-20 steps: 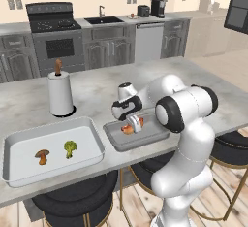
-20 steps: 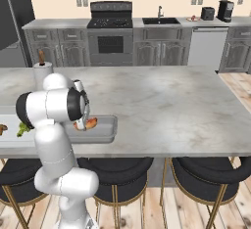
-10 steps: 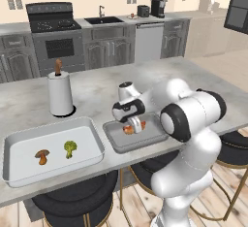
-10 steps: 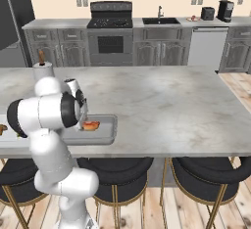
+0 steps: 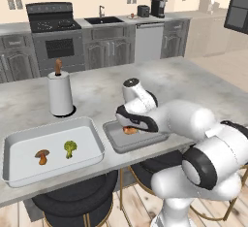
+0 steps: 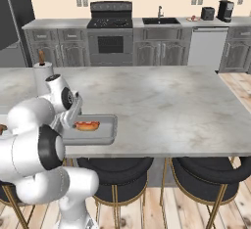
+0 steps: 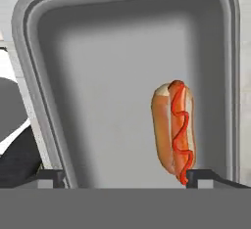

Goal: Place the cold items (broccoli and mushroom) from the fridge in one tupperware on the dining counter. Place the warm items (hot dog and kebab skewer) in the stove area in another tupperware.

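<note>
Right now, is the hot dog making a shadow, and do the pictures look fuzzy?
Hand view: the hot dog looks sharp, with only soft dark shading along the inner walls of the grey tupperware. Left base view: the far cabinets look pale and hazy. Right base view: even light, no glare on the counter.

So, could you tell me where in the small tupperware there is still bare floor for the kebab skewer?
In the small tupperware the hot dog lies along one long wall. The floor between it and the opposite wall is bare, as is the far end. The open pincer hangs over the near end, so that end is crowded. The large tupperware holds the mushroom and broccoli.
</note>
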